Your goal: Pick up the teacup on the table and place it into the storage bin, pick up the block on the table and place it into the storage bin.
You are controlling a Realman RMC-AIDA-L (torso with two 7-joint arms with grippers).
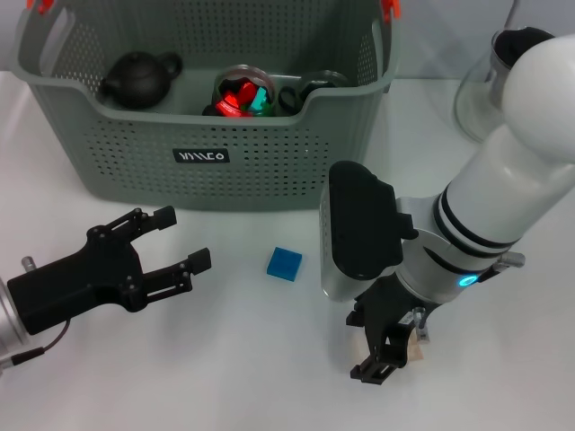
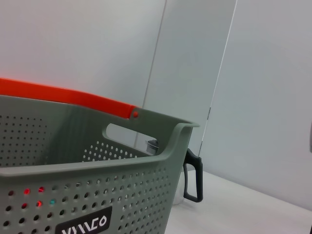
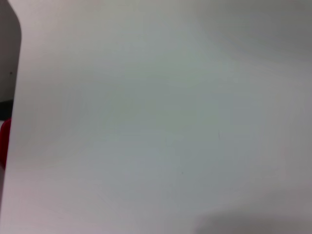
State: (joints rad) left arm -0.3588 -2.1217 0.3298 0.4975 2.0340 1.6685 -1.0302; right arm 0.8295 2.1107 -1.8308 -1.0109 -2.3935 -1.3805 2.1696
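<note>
The storage bin stands at the back of the white table, and its perforated wall and orange handle clip fill the left wrist view. A small blue block lies on the table in front of the bin, between the two arms. My left gripper hovers open to the left of the block, with nothing between its fingers. My right gripper points down at the table, right of the block and nearer the front. A small beige piece, possibly the teacup, peeks out beside its fingers and is mostly hidden.
Inside the bin are a black teapot, a glass holding red and green pieces and dark items. A clear glass jug with a black handle stands right of the bin. The right wrist view shows mostly bare white tabletop, with a red item and a dark shape at its left edge.
</note>
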